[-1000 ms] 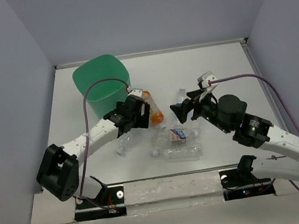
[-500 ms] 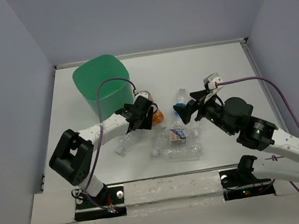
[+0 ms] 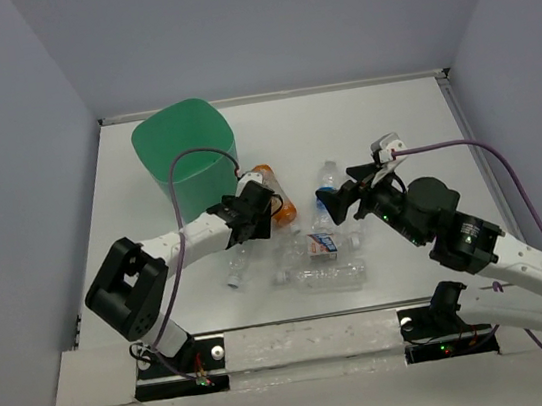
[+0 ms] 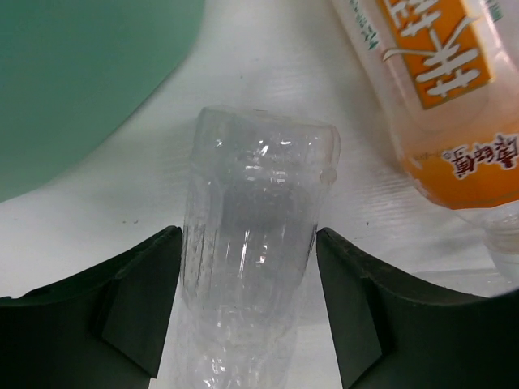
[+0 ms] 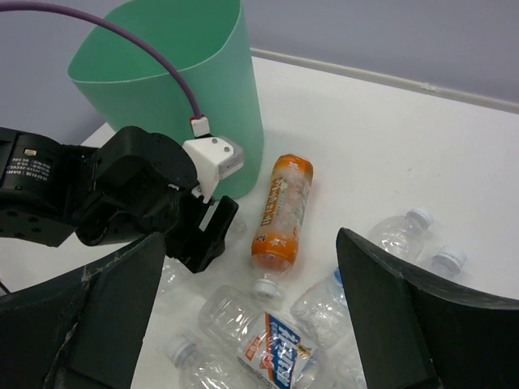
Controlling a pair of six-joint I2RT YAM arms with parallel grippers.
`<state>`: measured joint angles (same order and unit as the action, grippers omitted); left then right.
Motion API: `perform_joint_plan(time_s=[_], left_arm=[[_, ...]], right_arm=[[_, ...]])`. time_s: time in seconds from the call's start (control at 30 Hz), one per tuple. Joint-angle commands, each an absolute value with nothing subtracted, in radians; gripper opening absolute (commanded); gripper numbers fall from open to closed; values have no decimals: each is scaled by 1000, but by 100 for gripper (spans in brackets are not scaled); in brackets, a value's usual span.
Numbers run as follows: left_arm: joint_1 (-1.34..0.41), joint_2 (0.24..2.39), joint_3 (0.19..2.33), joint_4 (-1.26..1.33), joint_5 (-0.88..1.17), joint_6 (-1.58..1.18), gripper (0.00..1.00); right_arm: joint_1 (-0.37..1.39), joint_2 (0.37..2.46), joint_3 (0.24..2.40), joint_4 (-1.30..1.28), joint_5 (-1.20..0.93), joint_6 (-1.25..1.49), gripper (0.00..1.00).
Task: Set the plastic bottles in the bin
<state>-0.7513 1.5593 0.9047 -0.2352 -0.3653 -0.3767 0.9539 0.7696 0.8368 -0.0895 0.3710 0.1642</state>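
My left gripper [image 4: 247, 237] [image 3: 252, 224] is low over the table with both fingers against the sides of a clear crinkled bottle [image 4: 251, 243] [image 3: 238, 262], which lies flat. An orange bottle [image 3: 271, 191] [image 4: 438, 97] [image 5: 284, 207] lies just to its right. The mint-green bin [image 3: 186, 149] [image 4: 81, 81] [image 5: 178, 89] stands upright behind it. A blue-labelled bottle [image 3: 319, 246] [image 5: 276, 348] and another clear bottle [image 3: 322, 277] lie in the middle. My right gripper [image 5: 250, 237] [image 3: 339, 198] hovers open above these, holding nothing.
Two more clear bottles [image 5: 397, 231] [image 5: 324, 304] lie under the right arm. The left arm's purple cable [image 3: 178, 176] loops in front of the bin. Grey walls close the table on three sides, with a raised rail [image 3: 462, 126] along the right edge.
The left gripper dropped toward the table and its jaws narrowed round the clear bottle, which shifted slightly right. The orange bottle now shows more fully. The right arm moved a little right, then held.
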Motion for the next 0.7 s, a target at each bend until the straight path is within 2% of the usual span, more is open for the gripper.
perform_joint_plan(time_s=[0.0, 0.13, 0.3, 0.67], left_arm=[[-759, 1577, 891, -259, -391, -403, 77], [-759, 1595, 905, -267, -387, -405, 74], [-761, 1514, 907, -271, -391, -422, 50], [-822, 1093, 1147, -410, -359, -419, 46]], right_arm=[[951, 773, 847, -43, 391, 163, 91], [951, 767, 844, -43, 399, 161, 91], [951, 779, 847, -43, 393, 158, 91], [951, 830, 865, -38, 380, 160, 90]])
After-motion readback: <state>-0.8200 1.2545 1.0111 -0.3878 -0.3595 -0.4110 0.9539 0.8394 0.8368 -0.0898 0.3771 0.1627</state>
